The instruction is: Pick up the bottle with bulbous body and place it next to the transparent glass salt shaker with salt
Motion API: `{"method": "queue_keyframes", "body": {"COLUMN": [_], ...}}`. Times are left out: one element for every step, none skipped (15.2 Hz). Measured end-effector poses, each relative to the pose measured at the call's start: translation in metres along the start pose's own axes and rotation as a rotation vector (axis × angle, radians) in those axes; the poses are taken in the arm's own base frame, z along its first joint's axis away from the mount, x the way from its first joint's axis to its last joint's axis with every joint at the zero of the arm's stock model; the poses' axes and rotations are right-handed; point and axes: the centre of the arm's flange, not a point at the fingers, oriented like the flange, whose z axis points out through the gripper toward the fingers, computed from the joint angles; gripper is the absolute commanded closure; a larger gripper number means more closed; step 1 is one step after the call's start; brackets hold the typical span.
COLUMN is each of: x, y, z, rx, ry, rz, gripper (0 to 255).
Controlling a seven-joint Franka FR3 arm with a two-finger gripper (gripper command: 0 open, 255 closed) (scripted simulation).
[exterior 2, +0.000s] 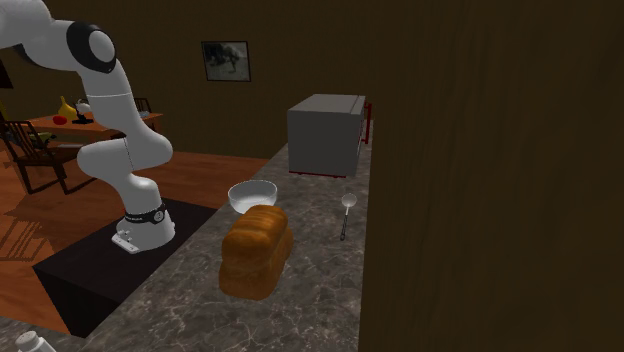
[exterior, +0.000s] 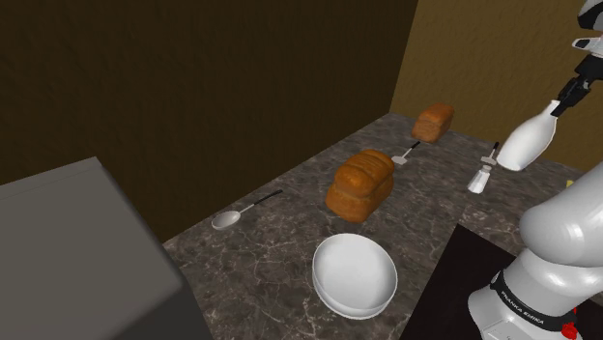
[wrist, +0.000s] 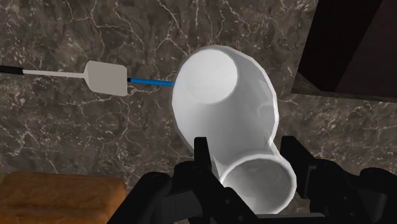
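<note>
One gripper clamped on neck of white bulbous bottle, held above dark veined counter; spatula beneath, bread loaf near.

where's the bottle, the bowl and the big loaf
bottle (exterior: 527, 143): shoulder view, on its bulbous body
bowl (exterior: 355, 273): shoulder view, on its bare inside
big loaf (exterior: 365, 174): shoulder view, on its top crust

Dark brown walls are bordering a dark grey marbled stone bench, with a small framed picture hanging beyond. A wooden dining table and dark wooden chairs are standing on the reddish wooden floor.
</note>
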Motion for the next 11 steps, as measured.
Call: {"method": "queue_keyframes", "body": {"x": [-0.001,-0.001,-0.002,-0.003,-0.005,-0.005,-0.007,-0.007,-0.007,-0.008,-0.009], "y": [-0.001,0.000,-0.001,-0.001,-0.001,-0.001,0.000,0.000,0.000,0.000,-0.002], "z": [0.006,0.010,0.016,0.022,0.026,0.032,0.037,0.041,0.047,0.052,0.057], "rx": [0.000,0.000,0.000,0.000,0.000,0.000,0.000,0.000,0.000,0.000,0.000], "ry": [0.000,0.000,0.000,0.000,0.000,0.000,0.000,0.000,0.000,0.000,0.000], "rz": [0.000,0.000,0.000,0.000,0.000,0.000,0.000,0.000,0.000,0.000,0.000], "gripper": [255,255,255,255,255,255,255,255,255,255,255]}}
